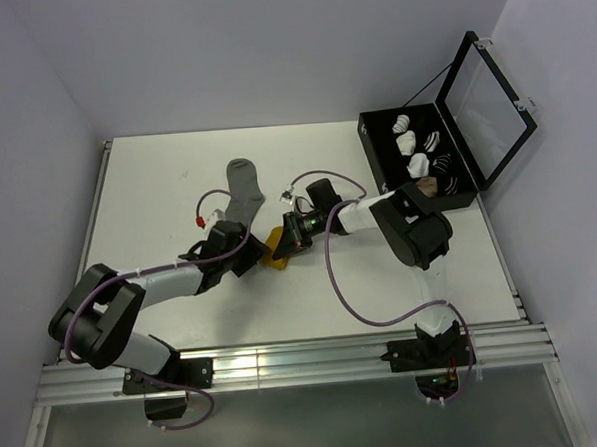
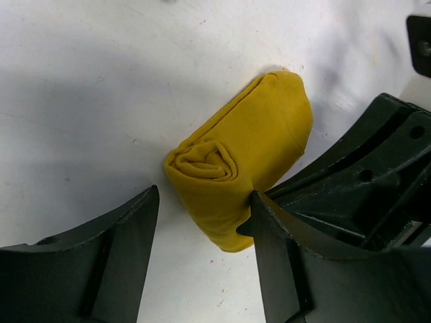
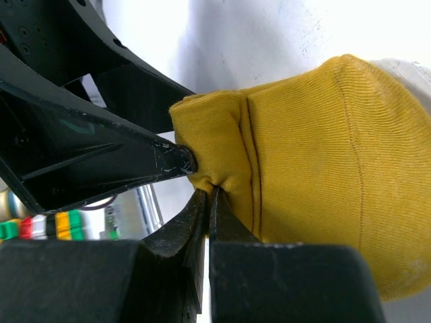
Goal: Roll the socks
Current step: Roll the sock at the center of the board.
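While mustard-yellow sock (image 2: 236,182) sits rolled on tabletop (image 1: 166,180) | right end effector (image 3: 205,196) pinched tight on a fold of it | left end effector (image 2: 203,199) spread apart, straddling the roll | grey sock (image 1: 245,191) flat, farther back

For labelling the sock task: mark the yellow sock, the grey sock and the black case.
yellow sock (image 2: 236,168), left wrist view, middle of the roll.
grey sock (image 1: 245,194), top external view, middle of its length.
black case (image 1: 372,152), top external view, left wall.
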You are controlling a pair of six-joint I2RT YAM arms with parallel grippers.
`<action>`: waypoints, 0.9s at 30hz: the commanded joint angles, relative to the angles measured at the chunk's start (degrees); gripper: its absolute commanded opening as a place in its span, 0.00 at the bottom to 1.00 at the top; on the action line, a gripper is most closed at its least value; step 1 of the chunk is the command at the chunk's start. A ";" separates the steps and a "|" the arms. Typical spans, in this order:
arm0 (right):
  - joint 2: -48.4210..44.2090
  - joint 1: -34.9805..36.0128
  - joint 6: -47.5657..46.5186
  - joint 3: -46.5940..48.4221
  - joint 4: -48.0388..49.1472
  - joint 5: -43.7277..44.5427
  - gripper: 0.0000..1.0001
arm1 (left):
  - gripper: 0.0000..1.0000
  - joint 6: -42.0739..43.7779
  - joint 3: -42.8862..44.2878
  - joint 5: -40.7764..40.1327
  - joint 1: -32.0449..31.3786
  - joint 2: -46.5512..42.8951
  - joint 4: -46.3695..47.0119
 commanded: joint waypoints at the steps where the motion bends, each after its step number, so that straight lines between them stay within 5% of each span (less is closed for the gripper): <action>1: 4.73 -0.28 -0.58 -0.49 -4.18 4.72 0.00 | 0.62 -0.12 1.23 -2.06 -0.41 1.24 2.23; 10: 0.96 -1.25 -0.31 -2.69 -3.12 8.58 0.00 | 0.42 -0.39 2.20 -1.79 -0.77 4.58 1.18; 19: -15.99 1.29 -4.26 -11.82 1.09 25.16 0.38 | 0.01 1.02 5.80 -2.15 -1.38 4.94 -3.91; 22: -23.99 3.83 -6.45 -19.01 5.39 32.39 0.48 | 0.00 1.90 7.30 -2.41 -1.64 5.11 -6.72; 23: -26.10 4.63 -7.51 -20.17 6.88 38.06 0.60 | 0.00 2.16 7.65 -2.32 -1.64 5.11 -7.77; 27: -33.23 11.48 -14.36 -23.69 8.83 52.68 0.66 | 0.00 2.87 9.31 -1.88 -1.73 5.55 -10.41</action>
